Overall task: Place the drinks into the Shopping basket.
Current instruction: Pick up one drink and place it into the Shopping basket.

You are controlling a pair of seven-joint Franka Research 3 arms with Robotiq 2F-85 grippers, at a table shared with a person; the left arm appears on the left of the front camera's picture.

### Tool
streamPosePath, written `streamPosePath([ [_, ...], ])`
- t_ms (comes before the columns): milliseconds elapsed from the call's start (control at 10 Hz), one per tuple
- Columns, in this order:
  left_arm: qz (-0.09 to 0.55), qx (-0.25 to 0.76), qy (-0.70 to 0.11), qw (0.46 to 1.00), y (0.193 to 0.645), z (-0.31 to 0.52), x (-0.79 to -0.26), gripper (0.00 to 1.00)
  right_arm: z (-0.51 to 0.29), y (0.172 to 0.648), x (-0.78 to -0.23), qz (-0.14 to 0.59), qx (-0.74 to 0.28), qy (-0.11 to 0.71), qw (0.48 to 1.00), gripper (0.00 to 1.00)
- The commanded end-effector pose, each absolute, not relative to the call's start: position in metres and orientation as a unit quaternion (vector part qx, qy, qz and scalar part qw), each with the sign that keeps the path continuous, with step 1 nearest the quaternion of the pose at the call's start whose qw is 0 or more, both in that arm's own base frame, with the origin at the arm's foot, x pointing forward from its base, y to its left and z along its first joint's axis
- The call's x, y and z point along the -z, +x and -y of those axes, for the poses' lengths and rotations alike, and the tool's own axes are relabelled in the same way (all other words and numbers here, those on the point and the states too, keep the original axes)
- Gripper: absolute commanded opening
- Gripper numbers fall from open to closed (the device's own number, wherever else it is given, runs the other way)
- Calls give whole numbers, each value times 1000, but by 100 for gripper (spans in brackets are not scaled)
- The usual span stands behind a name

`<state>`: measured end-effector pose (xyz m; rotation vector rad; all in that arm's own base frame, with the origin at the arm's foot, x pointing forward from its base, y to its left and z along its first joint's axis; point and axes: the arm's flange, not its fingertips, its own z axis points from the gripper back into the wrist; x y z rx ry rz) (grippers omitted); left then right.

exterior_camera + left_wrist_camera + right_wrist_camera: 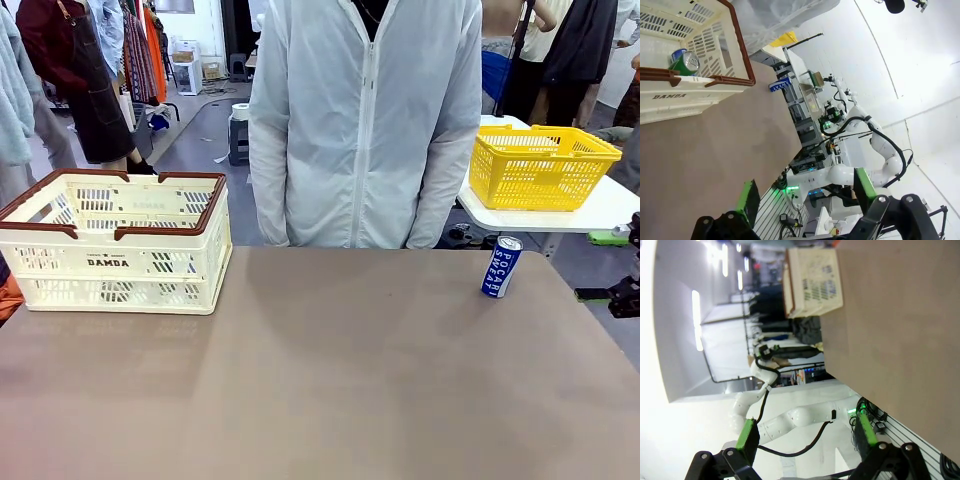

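**A:** Front view first. Where is the Shopping basket [110, 262]?

**B:** On the brown table [330, 390]. The blue POCARI SWEAT can [501, 267] stands well to the basket's right. A person in a white jacket [365, 120] stands behind the table, between basket and can.

**A:** And the left wrist view?

**B:** The left gripper [805, 197] is spread wide, with nothing between its green pads [749, 197]. A green can [686, 62] sits inside the basket, near its brown rim. The blue can is beyond the basket, apart from it.

**A:** Right wrist view?

**B:** The right gripper [807, 432] is released and empty. The basket is well apart from it, across the table.
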<state>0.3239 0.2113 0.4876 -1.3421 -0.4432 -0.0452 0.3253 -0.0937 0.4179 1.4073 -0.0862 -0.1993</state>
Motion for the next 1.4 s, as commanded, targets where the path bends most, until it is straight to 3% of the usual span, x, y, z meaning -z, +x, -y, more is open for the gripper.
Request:
streamPosePath([
  [0, 203, 15, -624, 754, 322, -210, -491, 100, 93, 327, -421, 47, 88, 652, 752, 100],
  [100, 203, 15, -624, 754, 322, -210, -491, 100, 94, 325, -418, 40, 91, 646, 757, 100],
  [300, 203, 15, -624, 754, 322, -210, -491, 100, 38, 353, -463, 60, 96, 402, 909, 100],
  [400, 203, 15, -624, 754, 322, -210, -491, 100, 11, 372, -477, 83, 86, 289, 950, 100],
  [600, 203, 15, -624, 754, 322, -210, -491, 100, -20, 402, -484, 151, 93, 61, 982, 100],
  [800, 203, 15, -624, 754, 322, -210, -491, 100, -37, 413, -483, 161, 80, -74, 981, 100],
  [1000, 203, 15, -624, 754, 322, -210, -491, 100, -32, 406, -482, 151, 106, -95, 978, 100],
  [1100, 203, 15, -624, 754, 322, -210, -491, 100, -23, 392, -488, 143, 163, -49, 975, 100],
  [1200, 203, 15, -624, 754, 322, -210, -491, 100, -35, 412, -480, 191, 53, 25, 980, 100],
  [1300, 203, 15, -624, 754, 322, -210, -491, 100, -35, 412, -480, 191, 53, 25, 980, 100],
])
